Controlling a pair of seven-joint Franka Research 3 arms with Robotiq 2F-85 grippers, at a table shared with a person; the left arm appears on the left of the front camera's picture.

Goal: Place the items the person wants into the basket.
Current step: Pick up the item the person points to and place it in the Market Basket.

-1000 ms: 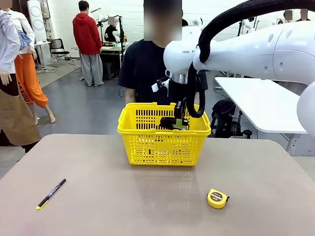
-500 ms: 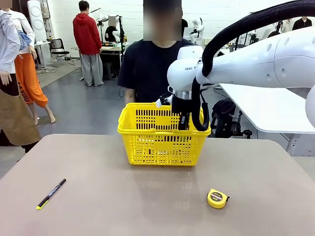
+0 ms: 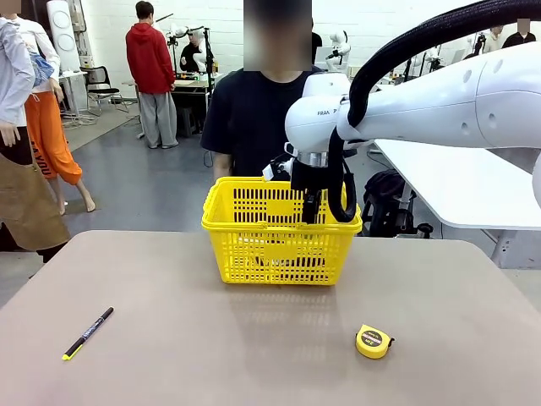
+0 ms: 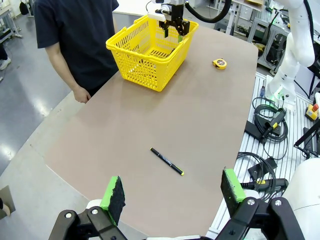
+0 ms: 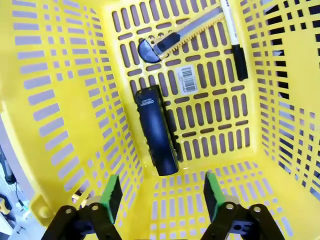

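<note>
Stapler [image 5: 156,131] – white brand print, unreadable | basket [image 5: 60,100] – barcode sticker | right end effector [image 5: 159,194] apart, empty

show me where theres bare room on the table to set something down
Free: the wide stretch between the pen and the tape measure, in front of the basket. Crowded: the basket floor, with the stapler, knife and marker, and the open right gripper above it.
</note>
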